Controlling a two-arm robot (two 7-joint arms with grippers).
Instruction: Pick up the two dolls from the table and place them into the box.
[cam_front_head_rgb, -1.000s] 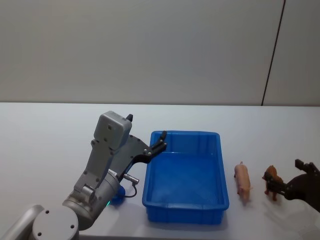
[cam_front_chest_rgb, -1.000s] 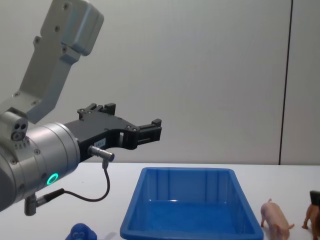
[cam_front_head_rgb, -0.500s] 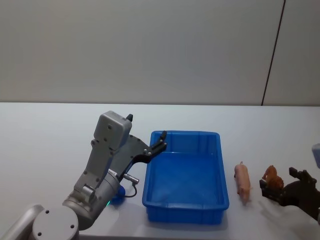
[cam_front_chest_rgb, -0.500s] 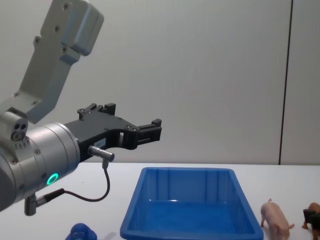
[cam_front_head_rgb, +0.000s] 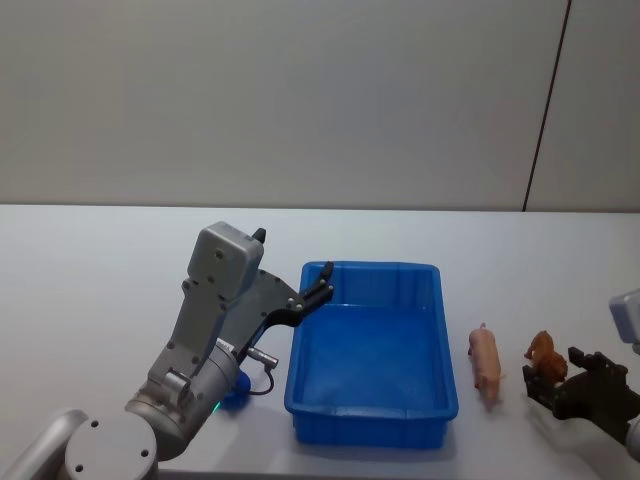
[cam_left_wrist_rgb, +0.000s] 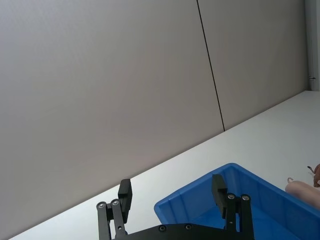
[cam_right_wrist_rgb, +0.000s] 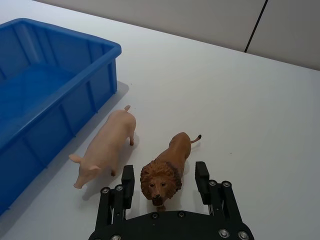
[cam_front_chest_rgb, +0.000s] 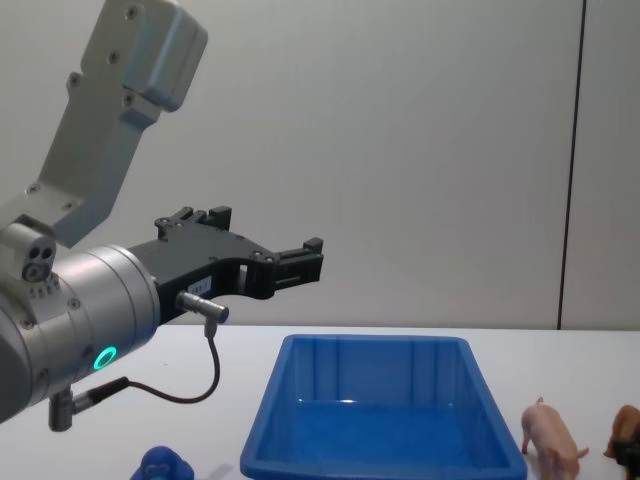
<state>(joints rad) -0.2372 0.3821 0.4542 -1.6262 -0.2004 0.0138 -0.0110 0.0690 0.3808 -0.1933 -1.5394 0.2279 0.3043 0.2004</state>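
Observation:
A brown lion doll (cam_right_wrist_rgb: 172, 159) stands on the white table (cam_front_head_rgb: 100, 300), and a pale pink pig doll (cam_right_wrist_rgb: 107, 145) stands beside it on the box's side. My right gripper (cam_right_wrist_rgb: 164, 168) is open, with its fingers on either side of the lion's head and not touching it. In the head view the lion (cam_front_head_rgb: 545, 352) and pig (cam_front_head_rgb: 487, 362) stand right of the blue box (cam_front_head_rgb: 370, 350), with the right gripper (cam_front_head_rgb: 557, 370) at the lion's near side. My left gripper (cam_front_head_rgb: 318, 285) hangs open above the box's left rim. A small blue figure (cam_front_head_rgb: 232, 392) lies left of the box.
The box (cam_front_chest_rgb: 380, 420) has nothing in it. The bulky left arm (cam_front_chest_rgb: 90, 300) rises at the near left, over the blue figure (cam_front_chest_rgb: 165, 465). A grey wall stands behind the table.
My right gripper has swung from the lion's right side round to its near side and now straddles its head. The left arm, the box and the pig have not moved.

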